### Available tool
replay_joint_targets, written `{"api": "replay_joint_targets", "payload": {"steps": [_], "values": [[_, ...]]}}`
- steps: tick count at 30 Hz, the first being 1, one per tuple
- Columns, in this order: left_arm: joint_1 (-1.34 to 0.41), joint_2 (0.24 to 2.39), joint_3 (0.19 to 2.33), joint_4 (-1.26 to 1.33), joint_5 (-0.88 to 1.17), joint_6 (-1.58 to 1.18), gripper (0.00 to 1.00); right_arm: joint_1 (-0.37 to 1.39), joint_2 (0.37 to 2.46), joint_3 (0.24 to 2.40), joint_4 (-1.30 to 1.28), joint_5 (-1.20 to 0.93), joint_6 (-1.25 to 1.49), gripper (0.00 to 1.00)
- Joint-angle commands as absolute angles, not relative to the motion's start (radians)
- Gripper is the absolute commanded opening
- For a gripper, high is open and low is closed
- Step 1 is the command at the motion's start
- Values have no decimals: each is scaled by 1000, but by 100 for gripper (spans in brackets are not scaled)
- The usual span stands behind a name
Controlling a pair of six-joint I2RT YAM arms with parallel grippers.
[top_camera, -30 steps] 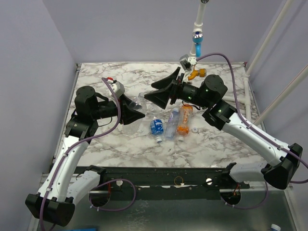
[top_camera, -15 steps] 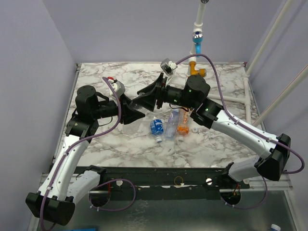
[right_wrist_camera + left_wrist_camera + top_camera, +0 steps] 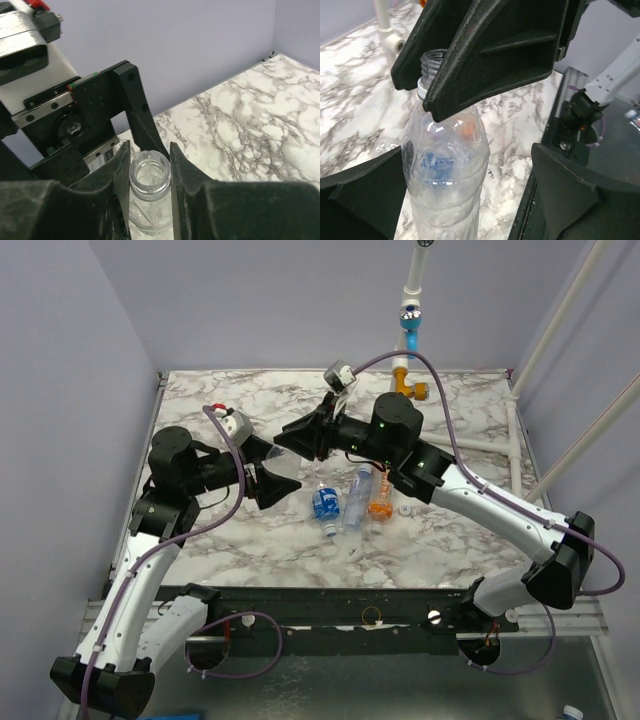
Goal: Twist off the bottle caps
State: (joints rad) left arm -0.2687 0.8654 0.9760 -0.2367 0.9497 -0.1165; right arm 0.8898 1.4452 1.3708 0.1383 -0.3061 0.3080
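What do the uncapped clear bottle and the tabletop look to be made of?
The clear bottle looks like thin, glossy see-through plastic: ribbed, dented wall, moulded neck threads. The table shows white with grey veining, marble-look; probably printed laminate, though stone cannot be excluded.

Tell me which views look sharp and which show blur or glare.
Top external: evenly lit, sharp, soft shadows on the table. Left wrist: clear bottle crisp with glints, background at right blurred. Right wrist: bottle neck sharp, near fingers soft and dark.
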Motion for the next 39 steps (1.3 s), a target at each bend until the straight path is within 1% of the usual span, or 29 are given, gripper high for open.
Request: {"api": "replay_joint_targets", "payload": {"steps": [1,4,8,14,18,23,30,35,39], "values": [[-268,767,941,-293,744,-91,99,894,1488,1437,74,-152,154,1],[-268,711,927,-344,575,-77,99,893,1524,1460,83,-91,74,1],[-268,650,922,-401,465,-57,99,878,1616,1509,126,-21,-24,1],[-269,643,962,-507,539,-66,99,812,1806,1592,223,-6,-54,1],[-269,647,976,-540,578,-62,99,798,1885,1592,345,29,-84,1],[-268,655,988,-572,589,-45,99,792,1974,1617,433,52,-81,1],[-268,655,988,-573,609,-35,99,792,2054,1556,547,121,-103,1],[-268,665,988,-572,633,-26,99,792,2075,1511,573,132,-85,1],[-268,691,1001,-572,649,-24,99,792,2088,1522,530,112,-69,7]]}}
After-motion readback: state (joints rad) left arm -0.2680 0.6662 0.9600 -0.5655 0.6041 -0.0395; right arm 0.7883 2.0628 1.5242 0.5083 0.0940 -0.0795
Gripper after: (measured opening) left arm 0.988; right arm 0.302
